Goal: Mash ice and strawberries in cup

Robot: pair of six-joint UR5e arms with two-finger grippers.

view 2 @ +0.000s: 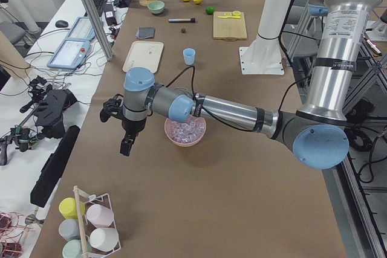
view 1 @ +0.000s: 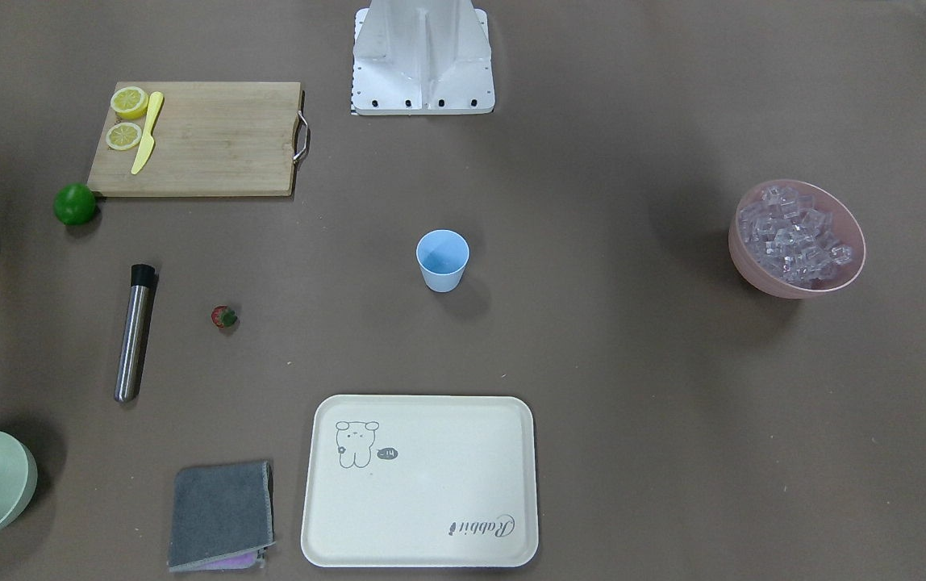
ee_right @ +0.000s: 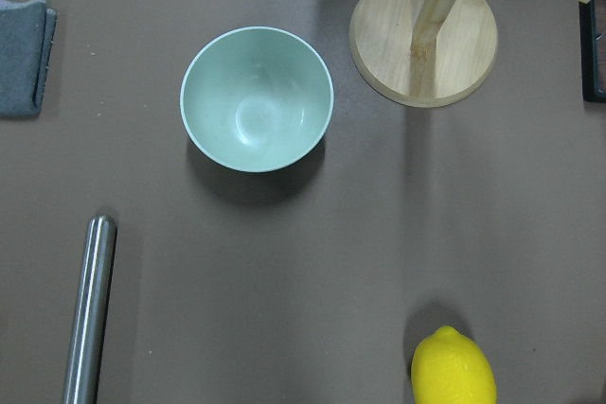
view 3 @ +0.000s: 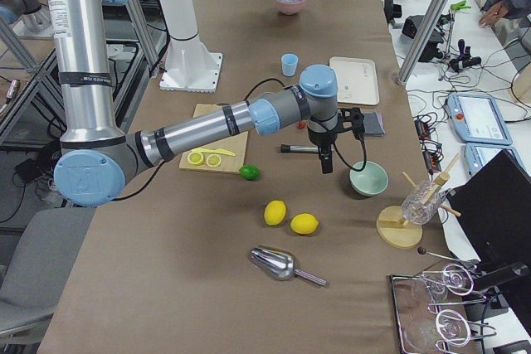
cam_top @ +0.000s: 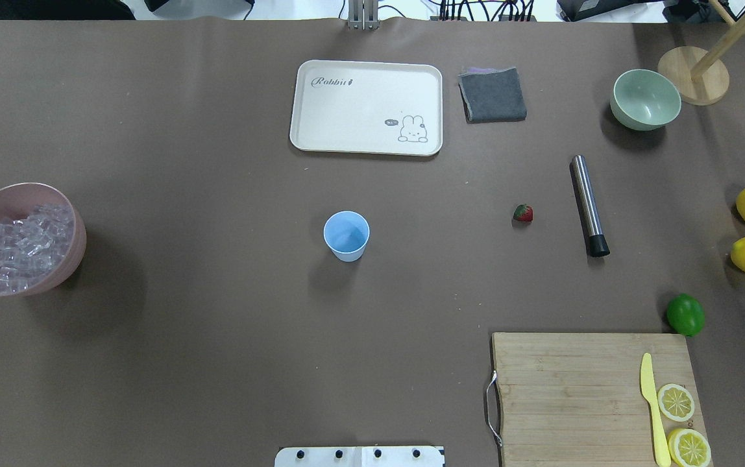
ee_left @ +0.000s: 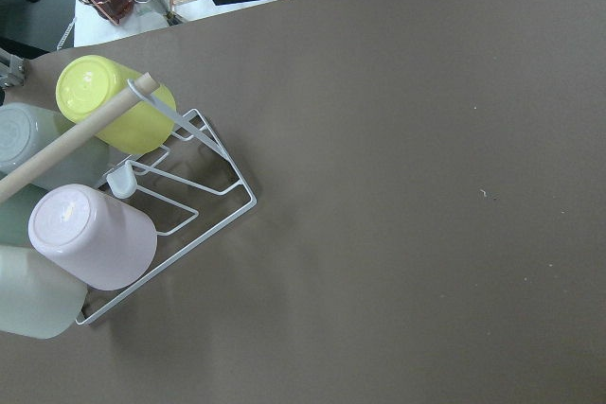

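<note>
Your strawberry [cam_top: 522, 213] lies on the table [cam_top: 217, 337], well apart from the cup [cam_top: 346, 235]; it looks small and soft, so pinch its sides lightly, and you cannot tell if the left pincer [view 2: 126, 147] or right pincer [view 3: 326, 163] is apart.

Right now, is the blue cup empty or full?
Empty. The overhead view looks into the upright cup: only bare blue bottom. The ice is in the pink bowl, the strawberry on the table.

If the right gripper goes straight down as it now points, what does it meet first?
Probably bare table, between the pale-green bowl and the steel muddler. The right gripper hangs high, so the exact spot is uncertain.
</note>
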